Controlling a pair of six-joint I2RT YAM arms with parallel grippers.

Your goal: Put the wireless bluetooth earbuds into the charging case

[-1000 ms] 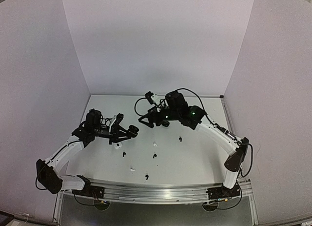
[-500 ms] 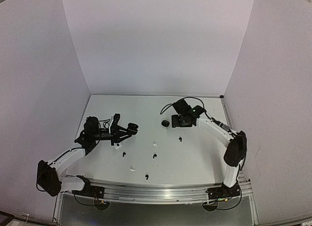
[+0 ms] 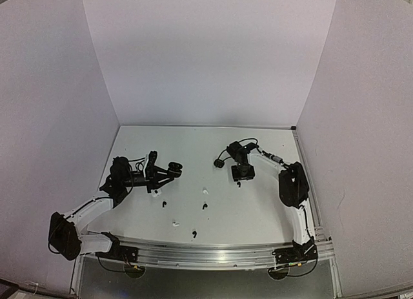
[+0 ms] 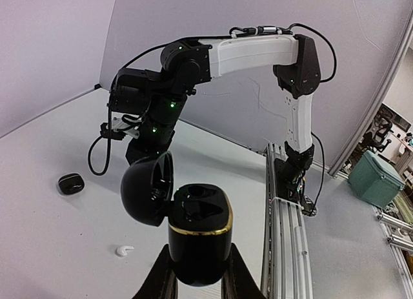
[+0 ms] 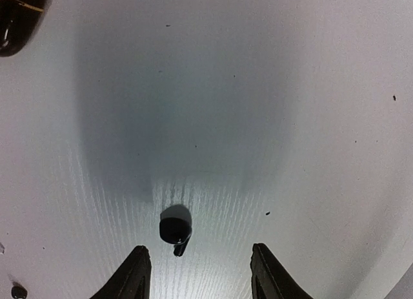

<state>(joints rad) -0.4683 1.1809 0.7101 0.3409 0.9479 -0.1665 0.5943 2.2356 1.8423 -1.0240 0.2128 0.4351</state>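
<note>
Black charging case [image 4: 197,231] stands lid-open in left end effector [image 4: 197,263].

We find the charging case [image 4: 199,228] to be smooth, glossy black plastic, with a bright gold metallic band around its rim. Its lid [image 4: 148,189] carries the same gloss. The closed black case [image 4: 71,183] also shines. The worktop [image 5: 271,105] is matt white and shows a fine linear grain. The black earbud [image 5: 175,230] and the white earbud [image 4: 124,250] look like smooth plastic. The right arm's shell [image 4: 255,52] is smooth white plastic with black joints. The rail [image 4: 284,247] is bare, brushed-looking metal.
</note>
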